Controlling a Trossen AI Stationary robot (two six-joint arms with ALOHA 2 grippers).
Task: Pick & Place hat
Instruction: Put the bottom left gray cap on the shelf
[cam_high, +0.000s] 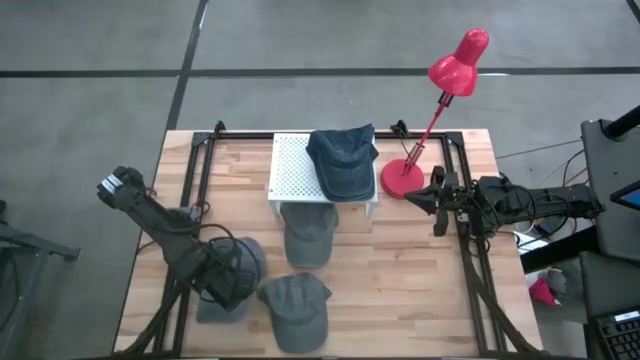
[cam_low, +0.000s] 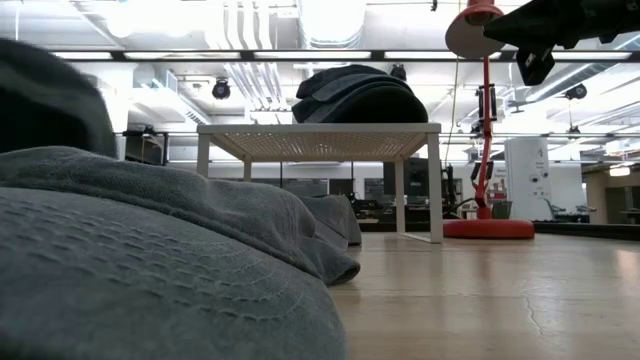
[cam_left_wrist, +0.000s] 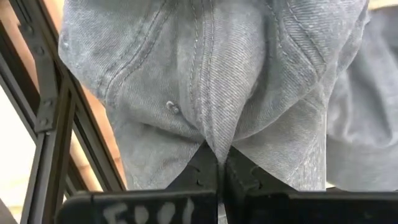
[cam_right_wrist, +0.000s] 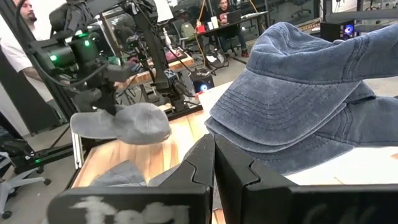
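Here the left gripper (cam_high: 228, 280) sits at the table's seven o'clock corner, its jaws clenched on the fabric of a grey denim cap (cam_left_wrist: 211, 81), pinching a fold of the crown; in the right wrist view that cap (cam_right_wrist: 124, 124) hangs lifted off the wood. Two more grey caps lie near it: one (cam_high: 297, 312) at six o'clock just beside the gripper, another (cam_high: 308, 235) at the centre, partly under the white perforated stand (cam_high: 296, 168). A stack of dark blue caps (cam_high: 343, 162) rests on that stand's three o'clock edge. The right gripper (cam_high: 424, 200) hovers at three o'clock beside the red desk lamp (cam_high: 440, 110), jaws pressed together, empty. White hand lettering marks the left wrist mount (cam_left_wrist: 155, 211), too cropped to read.
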